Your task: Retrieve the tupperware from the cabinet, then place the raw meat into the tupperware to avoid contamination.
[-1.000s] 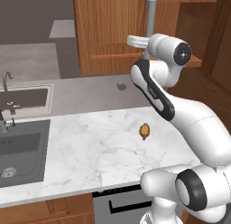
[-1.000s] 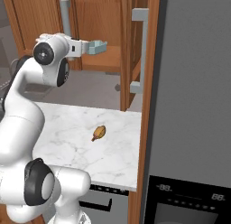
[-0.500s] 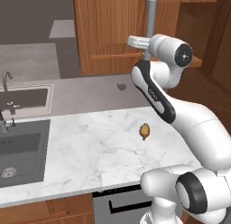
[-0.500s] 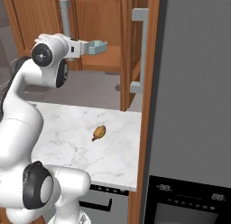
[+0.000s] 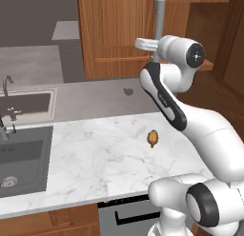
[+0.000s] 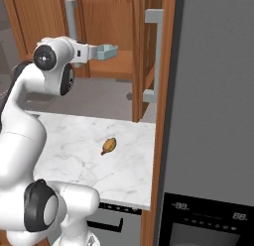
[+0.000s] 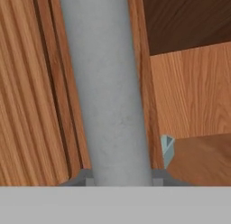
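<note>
From the left base view we see the white arm reach up to the cabinet, its gripper closed on the long grey bar handle of the door. The raw meat lies alone on the marble counter, well apart from the sink, presumably left there until a container arrives.

From the right base view the gripper extends level to the bar handle, outside the cabinet. A pale blue-grey shape sits at its tip; we judge this to be the tupperware, though the fingers are clamped on the handle, not on it. The raw meat rests on the counter below.

In the hand view the bar handle runs up the middle, very close. To its right, a small pale blue-grey corner of what we take for the tupperware shows against the shelf. The finger tips show at the bottom here, one on each side of the handle; they appear closed about it.
</note>
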{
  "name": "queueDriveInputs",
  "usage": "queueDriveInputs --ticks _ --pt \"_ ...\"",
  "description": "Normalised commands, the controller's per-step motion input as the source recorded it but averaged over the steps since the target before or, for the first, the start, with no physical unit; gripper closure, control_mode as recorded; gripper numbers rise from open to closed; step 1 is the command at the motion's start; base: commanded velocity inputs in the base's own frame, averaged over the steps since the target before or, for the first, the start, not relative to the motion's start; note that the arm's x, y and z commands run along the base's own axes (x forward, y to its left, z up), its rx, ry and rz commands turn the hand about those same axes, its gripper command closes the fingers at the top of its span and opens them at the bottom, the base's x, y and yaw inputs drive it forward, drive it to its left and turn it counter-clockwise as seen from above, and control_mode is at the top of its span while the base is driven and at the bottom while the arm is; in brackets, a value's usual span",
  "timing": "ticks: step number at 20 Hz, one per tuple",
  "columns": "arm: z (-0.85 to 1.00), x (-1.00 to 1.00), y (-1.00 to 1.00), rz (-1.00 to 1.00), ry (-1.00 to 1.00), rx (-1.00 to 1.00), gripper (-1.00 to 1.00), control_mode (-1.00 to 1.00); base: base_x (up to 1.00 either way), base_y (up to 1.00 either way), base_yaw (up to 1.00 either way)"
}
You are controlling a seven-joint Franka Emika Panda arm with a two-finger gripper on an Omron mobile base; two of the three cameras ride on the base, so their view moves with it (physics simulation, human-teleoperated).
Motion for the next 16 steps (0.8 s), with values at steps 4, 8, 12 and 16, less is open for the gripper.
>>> queueDriveInputs --ticks 4,8,12,16 --pt "0.28 -0.36 0.00 0.01 0.03 0.00 1.00 -1.00 0.00 0.00 0.00" --pt "0.26 -0.50 0.00 0.01 0.00 0.00 1.00 -1.00 0.00 0.00 0.00" --pt "0.33 -0.55 0.00 0.01 -0.01 0.00 1.00 -1.00 0.00 0.00 0.00" --pt "0.29 -0.61 0.09 0.01 -0.06 0.00 1.00 -1.00 0.00 0.00 0.00"
